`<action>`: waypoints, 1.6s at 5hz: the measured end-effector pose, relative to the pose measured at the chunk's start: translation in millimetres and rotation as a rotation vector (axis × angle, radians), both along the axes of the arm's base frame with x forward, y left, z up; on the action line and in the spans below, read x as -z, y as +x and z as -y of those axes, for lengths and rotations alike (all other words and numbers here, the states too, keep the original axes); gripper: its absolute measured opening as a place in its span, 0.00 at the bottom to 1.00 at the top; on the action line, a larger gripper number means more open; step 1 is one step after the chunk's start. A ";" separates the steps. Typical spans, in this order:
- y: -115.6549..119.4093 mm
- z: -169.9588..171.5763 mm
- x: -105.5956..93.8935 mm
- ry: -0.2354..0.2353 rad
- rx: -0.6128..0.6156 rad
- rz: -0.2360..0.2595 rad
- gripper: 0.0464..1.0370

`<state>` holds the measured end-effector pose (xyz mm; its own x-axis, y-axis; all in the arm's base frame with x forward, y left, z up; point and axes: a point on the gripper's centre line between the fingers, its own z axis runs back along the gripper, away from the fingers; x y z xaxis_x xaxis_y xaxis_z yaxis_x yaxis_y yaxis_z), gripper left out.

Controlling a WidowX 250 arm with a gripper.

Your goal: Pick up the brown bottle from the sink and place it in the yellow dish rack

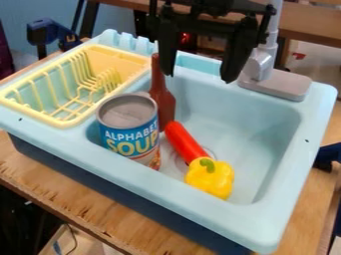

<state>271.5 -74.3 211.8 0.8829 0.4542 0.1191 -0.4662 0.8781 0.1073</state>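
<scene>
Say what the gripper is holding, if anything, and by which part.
Nothing is held: the gripper hangs over the toy sink, its jaws apart with no object between them.

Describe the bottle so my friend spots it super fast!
Find the light blue toy sink. In its basin, the bottle stands just behind the soup can, near the yellow dish rack. It's brownish red with a long, skinny neck; the can is wide, with a blue label.
</scene>
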 end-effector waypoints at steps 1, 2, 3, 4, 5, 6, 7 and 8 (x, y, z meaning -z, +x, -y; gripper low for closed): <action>-0.1 -0.5 7.8 0.010 0.000 -0.028 0.97; 1.4 -14.5 4.7 0.033 0.045 -0.023 0.97; 5.5 -37.7 0.4 0.034 0.050 -0.014 0.97; 16.8 -56.0 -4.7 0.061 0.175 -0.021 0.97; 38.2 -67.2 4.1 0.064 0.323 -0.068 0.97; 55.2 -67.9 11.3 0.053 0.363 -0.062 0.97; 58.3 -66.6 14.5 0.044 0.363 -0.055 0.97; 61.2 -71.0 21.2 0.036 0.342 -0.066 0.97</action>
